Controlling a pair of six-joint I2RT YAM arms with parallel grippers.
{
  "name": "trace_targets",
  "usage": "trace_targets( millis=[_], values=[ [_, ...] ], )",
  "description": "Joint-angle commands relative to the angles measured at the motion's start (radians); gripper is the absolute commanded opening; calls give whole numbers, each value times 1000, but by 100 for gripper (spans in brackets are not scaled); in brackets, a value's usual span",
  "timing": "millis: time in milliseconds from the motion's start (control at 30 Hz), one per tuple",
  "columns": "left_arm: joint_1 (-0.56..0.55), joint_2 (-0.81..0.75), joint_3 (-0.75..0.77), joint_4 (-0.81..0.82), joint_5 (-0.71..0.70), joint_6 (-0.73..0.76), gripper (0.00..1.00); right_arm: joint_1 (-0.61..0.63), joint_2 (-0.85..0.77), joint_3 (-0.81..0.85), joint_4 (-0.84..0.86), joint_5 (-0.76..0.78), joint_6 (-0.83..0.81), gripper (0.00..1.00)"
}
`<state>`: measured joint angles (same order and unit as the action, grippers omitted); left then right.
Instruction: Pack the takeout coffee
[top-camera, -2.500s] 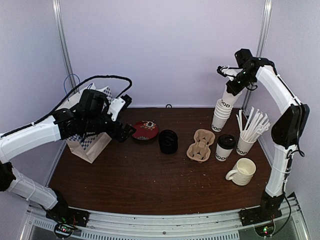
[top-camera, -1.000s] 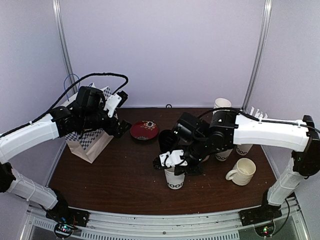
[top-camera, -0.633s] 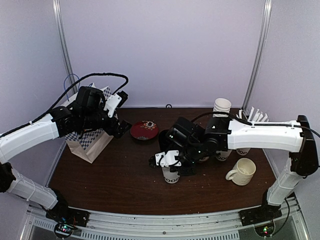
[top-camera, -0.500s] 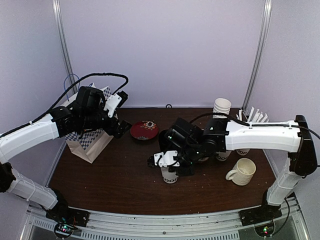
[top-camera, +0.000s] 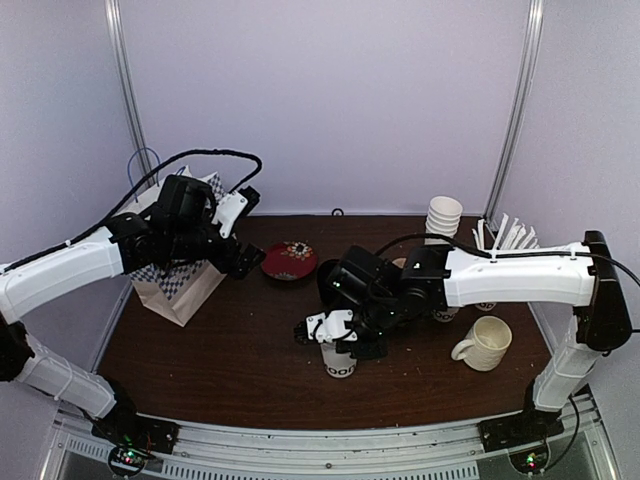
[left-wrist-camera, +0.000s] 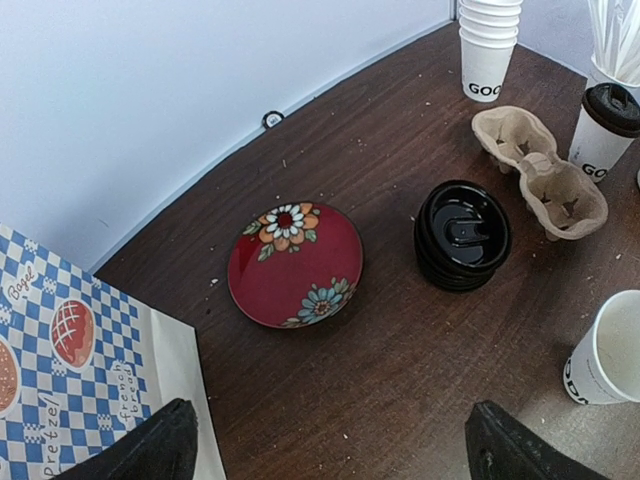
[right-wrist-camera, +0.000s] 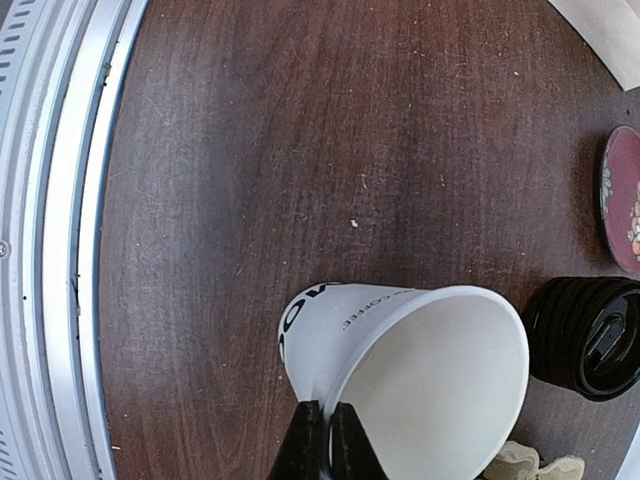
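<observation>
My right gripper (top-camera: 335, 336) (right-wrist-camera: 325, 425) is shut on the rim of a lidless white "GOOD" cup (top-camera: 339, 363) (right-wrist-camera: 400, 340) and holds it tilted, low over the front middle of the table. A lidded cup with a black dome lid (left-wrist-camera: 606, 128) stands right of the brown pulp two-cup carrier (left-wrist-camera: 540, 165). My right arm hides most of both in the top view. A stack of black lids (left-wrist-camera: 462, 236) sits left of the carrier. My left gripper (top-camera: 245, 262) (left-wrist-camera: 330, 455) is open and empty beside the paper bag.
A checked paper bag (top-camera: 175, 285) (left-wrist-camera: 80, 380) stands at the left. A red flowered plate (top-camera: 290, 260) (left-wrist-camera: 295, 263) lies behind the centre. Stacked lidless cups (top-camera: 443, 215), a cup of straws (top-camera: 505, 240) and a cream mug (top-camera: 485, 343) are at the right.
My right gripper carried a lidless cup from the stack at the back right down to the front middle, then drifted slightly left. My left arm barely moved.
</observation>
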<state>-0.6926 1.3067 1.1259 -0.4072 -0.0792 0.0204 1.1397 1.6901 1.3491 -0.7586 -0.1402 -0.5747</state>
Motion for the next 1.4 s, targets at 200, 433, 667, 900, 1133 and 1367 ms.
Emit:
trace_targets(
  millis=[200, 433, 667, 900, 1133, 1367],
  values=[
    [7, 44, 62, -13, 46, 0, 97, 11, -32, 62, -106, -41, -29, 31],
    [-6, 156, 259, -180, 171, 43, 88, -96, -168, 173, -355, -236, -56, 44],
    [-102, 320, 452, -298, 97, 170, 77, -397, -346, -24, -197, -265, 53, 47],
    [-122, 606, 783, -513, -34, -3, 59, -549, -421, -252, 51, -284, 112, 45],
    [-122, 780, 915, -518, -5, -173, 59, -561, -406, -288, 89, -291, 102, 45],
    [-122, 891, 984, -529, -60, -221, 54, -561, -393, -291, 91, -293, 89, 44]
  ],
)
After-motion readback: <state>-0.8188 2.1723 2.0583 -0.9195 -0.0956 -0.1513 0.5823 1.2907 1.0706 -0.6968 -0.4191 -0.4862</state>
